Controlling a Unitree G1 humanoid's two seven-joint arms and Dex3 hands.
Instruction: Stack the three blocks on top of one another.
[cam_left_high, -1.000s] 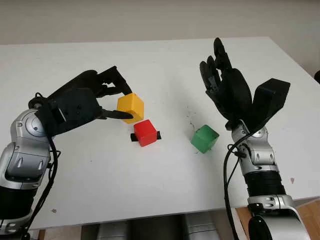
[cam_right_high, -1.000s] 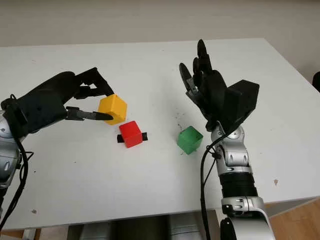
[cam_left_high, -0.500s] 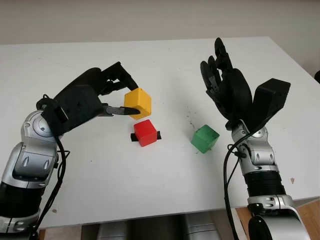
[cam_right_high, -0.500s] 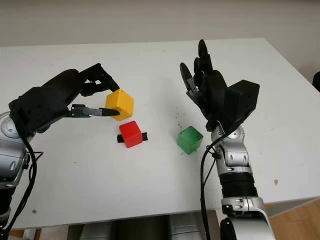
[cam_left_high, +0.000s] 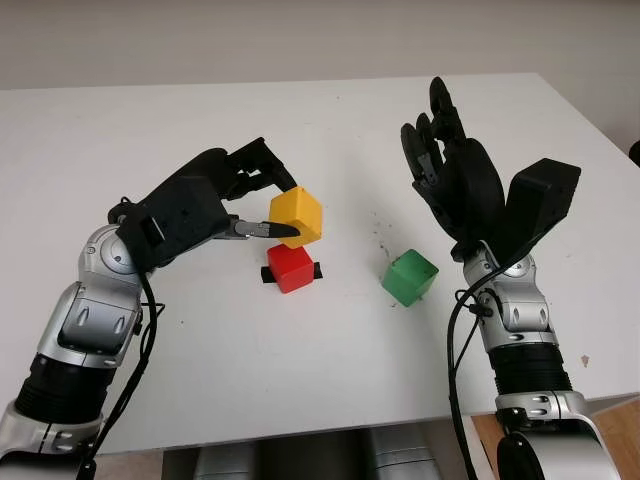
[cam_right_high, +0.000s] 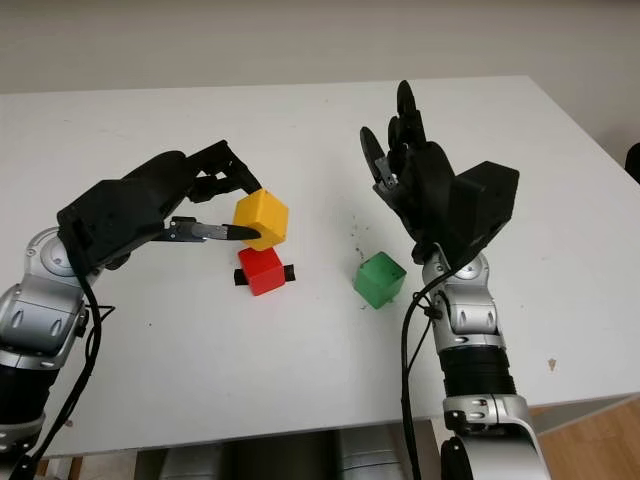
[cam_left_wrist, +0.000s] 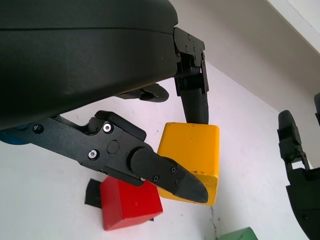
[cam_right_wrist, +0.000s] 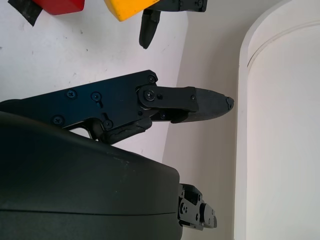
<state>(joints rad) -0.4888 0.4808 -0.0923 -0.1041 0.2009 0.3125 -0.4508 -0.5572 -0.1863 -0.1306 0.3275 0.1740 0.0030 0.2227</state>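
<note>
My left hand is shut on the yellow block, pinching it between its fingers in the air. The block hangs tilted just above and slightly behind the red block, which sits on the white table over a black marker strip. In the left wrist view the yellow block is clamped between the fingertips with the red block below it. The green block stands on the table to the right. My right hand is open, raised upright behind and right of the green block.
The white table reaches to a front edge near the bottom of the head views and a right edge beyond my right arm. A pale wall runs behind it.
My left hand has carried the yellow block to the right and a little forward, from left of the red block to just above it. The right hand has not moved.
</note>
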